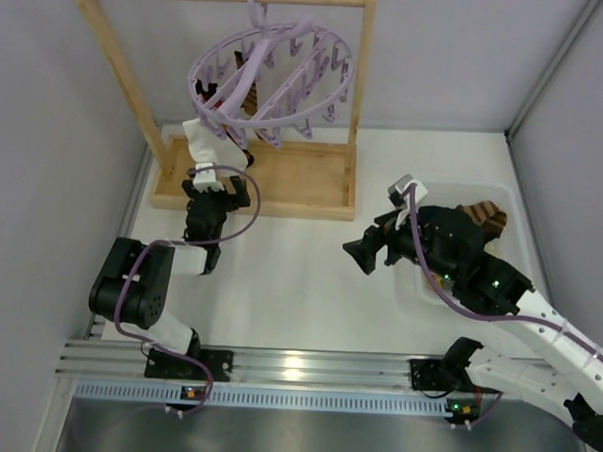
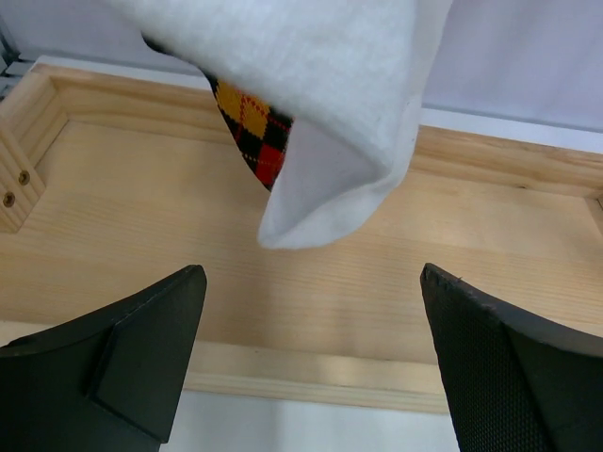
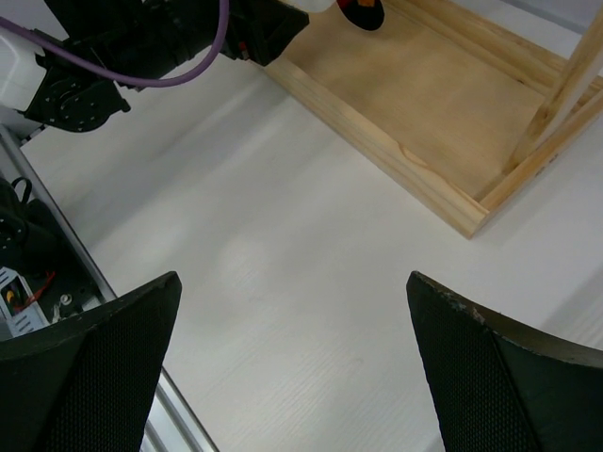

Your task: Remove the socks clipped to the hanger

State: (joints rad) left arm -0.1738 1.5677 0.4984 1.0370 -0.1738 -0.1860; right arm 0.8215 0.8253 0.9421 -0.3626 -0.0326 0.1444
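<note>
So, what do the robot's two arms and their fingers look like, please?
The left arm and the right arm both have black joint housings joined by white links. A thin purple cable loops along each one. Small green lights glow on the right arm. The fingers are black wedge-shaped plates, with a fine grid texture on the inner face.

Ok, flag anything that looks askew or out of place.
The lilac hanger hangs tilted, its ring dipping on the left arm's side, where the white sock and argyle sock are clipped. Nothing else stands out.
</note>
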